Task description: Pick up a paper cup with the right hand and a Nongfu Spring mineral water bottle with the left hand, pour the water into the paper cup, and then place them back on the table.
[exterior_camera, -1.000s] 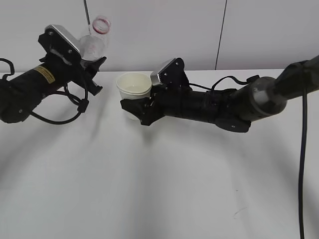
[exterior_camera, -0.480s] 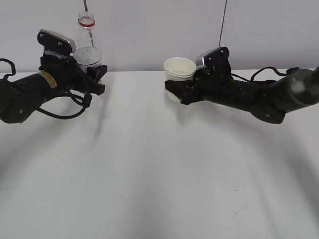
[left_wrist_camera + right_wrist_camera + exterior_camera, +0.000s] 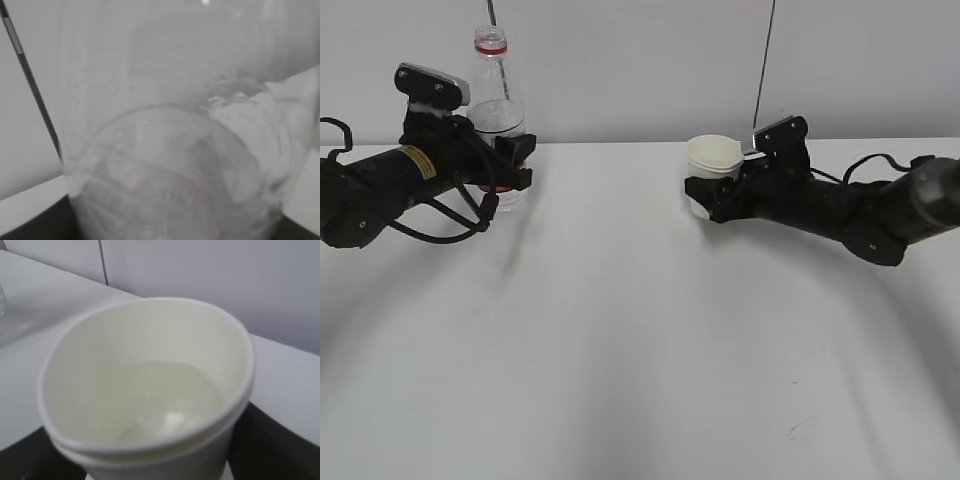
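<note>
Cup (image 3: 713, 160) has shifted right since earlier; right claw (image 3: 708, 195) grips it, left claw (image 3: 505, 165) grips upright bottle (image 3: 496, 110). Pouring done; setting down remains.

Bare table (image 3: 620, 330) between both arms

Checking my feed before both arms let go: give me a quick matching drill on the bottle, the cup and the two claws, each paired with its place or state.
Things:
1. Nongfu Spring mineral water bottle
2. paper cup
3. left claw
4. right claw

States:
A. shut on the cup, right of centre
B. upright, uncapped, red neck ring
C. cream-white, a little water inside
D. shut on the bottle, far left

Pairs: 1-B, 2-C, 3-D, 4-A
</note>
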`<move>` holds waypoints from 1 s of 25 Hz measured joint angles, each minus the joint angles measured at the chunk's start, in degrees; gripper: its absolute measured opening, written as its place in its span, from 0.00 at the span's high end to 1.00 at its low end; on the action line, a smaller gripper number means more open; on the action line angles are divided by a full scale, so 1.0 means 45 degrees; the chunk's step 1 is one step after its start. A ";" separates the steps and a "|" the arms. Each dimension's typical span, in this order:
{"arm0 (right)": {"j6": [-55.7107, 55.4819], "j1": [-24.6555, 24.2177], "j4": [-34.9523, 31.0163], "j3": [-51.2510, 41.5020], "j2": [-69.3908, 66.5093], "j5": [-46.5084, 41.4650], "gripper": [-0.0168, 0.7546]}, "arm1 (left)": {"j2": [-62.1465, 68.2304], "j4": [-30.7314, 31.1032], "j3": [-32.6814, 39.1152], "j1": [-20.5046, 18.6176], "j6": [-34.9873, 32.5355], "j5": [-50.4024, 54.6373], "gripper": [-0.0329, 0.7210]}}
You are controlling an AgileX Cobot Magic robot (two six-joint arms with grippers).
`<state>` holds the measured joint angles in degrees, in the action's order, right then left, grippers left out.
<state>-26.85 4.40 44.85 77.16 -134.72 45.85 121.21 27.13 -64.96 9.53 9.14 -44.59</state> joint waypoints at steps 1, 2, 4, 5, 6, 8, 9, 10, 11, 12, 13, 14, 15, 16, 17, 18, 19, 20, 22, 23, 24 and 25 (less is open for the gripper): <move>0.0012 0.0000 -0.0108 0.0000 -0.0187 0.0073 0.28 | 0.0000 0.0000 0.0000 0.0000 0.0010 0.0035 0.44; 0.0073 0.0000 -0.0213 0.0000 -0.0360 0.0186 0.28 | 0.0000 0.0000 0.0000 0.0000 0.0015 0.0109 0.44; 0.0335 0.0000 -0.0268 0.0000 -0.0606 0.0450 0.28 | 0.0000 0.0000 0.0000 0.0000 0.0033 0.0296 0.44; 0.0537 0.0000 -0.0317 0.0000 -0.0659 0.0549 0.28 | 0.0000 0.0000 0.0000 0.0000 0.0044 0.0384 0.44; 0.0735 0.0000 -0.0367 0.0000 -0.0726 0.0694 0.28 | 0.0000 0.0000 0.0000 0.0000 0.0044 0.0419 0.44; 0.0981 0.0000 -0.0451 0.0000 -0.0866 0.1047 0.28 | 0.0000 0.0005 0.0000 0.0000 0.0049 0.0418 0.44; 0.1048 0.0000 -0.0484 0.0000 -0.0926 0.1257 0.28 | 0.0000 0.0015 0.0000 0.0000 0.0049 0.0418 0.44; 0.1098 0.0000 -0.0503 0.0008 -0.0979 0.1380 0.28 | 0.0000 0.0015 0.0000 0.0000 0.0049 0.0445 0.44; 0.1126 0.0000 -0.0503 0.0030 -0.1044 0.1516 0.28 | 0.0000 0.0015 0.0000 0.0000 0.0049 0.0445 0.44; 0.1154 0.0000 -0.0510 0.0030 -0.1061 0.1576 0.27 | 0.0000 0.0015 0.0000 0.0000 0.0049 0.0445 0.44; 0.1154 0.0000 -0.0532 0.0030 -0.1085 0.1577 0.24 | 0.0000 0.0015 0.0000 0.0000 0.0049 0.0445 0.44; 0.1230 0.0000 -0.0594 0.0030 -0.1075 0.1577 0.21 | 0.0000 0.0015 0.0000 0.0000 0.0049 0.0445 0.44; 0.1320 0.0000 -0.0631 0.0030 -0.1099 0.1577 0.19 | 0.0000 0.0015 0.0000 0.0000 0.0049 0.0445 0.44; 0.1426 0.0000 -0.0652 0.0030 -0.1093 0.1629 0.17 | 0.0000 0.0015 0.0000 0.0000 0.0049 0.0445 0.44; 0.1489 0.0000 -0.0659 0.0030 -0.1093 0.1629 0.15 | 0.0000 0.0020 0.0000 0.0000 0.0049 0.0445 0.44; 0.1549 0.0000 -0.0659 0.0030 -0.1093 0.1629 0.14 | 0.0000 0.0020 0.0000 0.0000 0.0049 0.0445 0.44; 0.1572 0.0000 -0.0659 0.0030 -0.1093 0.1590 0.14 | 0.0000 0.0020 0.0000 0.0000 0.0049 0.0445 0.44; 0.1577 0.0000 -0.0686 0.0030 -0.1093 0.1525 0.14 | 0.0000 0.0020 0.0000 0.0000 0.0049 0.0445 0.44; 0.1577 0.0000 -0.0684 0.0030 -0.1093 0.1443 0.13 | 0.0000 0.0020 0.0000 0.0000 0.0049 0.0445 0.44; 0.1577 0.0000 -0.0684 -0.0020 -0.1093 0.1430 0.13 | 0.0000 0.0020 0.0000 0.0000 0.0049 0.0445 0.44; 0.1577 0.0000 -0.0744 -0.0082 -0.1093 0.1411 0.13 | 0.0000 0.0020 0.0000 0.0000 0.0049 0.0445 0.44; 0.1577 -0.0026 -0.0797 -0.0190 -0.1069 0.1411 0.13 | 0.0000 0.0020 0.0000 0.0000 0.0049 0.0445 0.44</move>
<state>-19.75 4.28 41.27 76.31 -139.53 52.20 121.21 27.22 -64.96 9.53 9.36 -42.59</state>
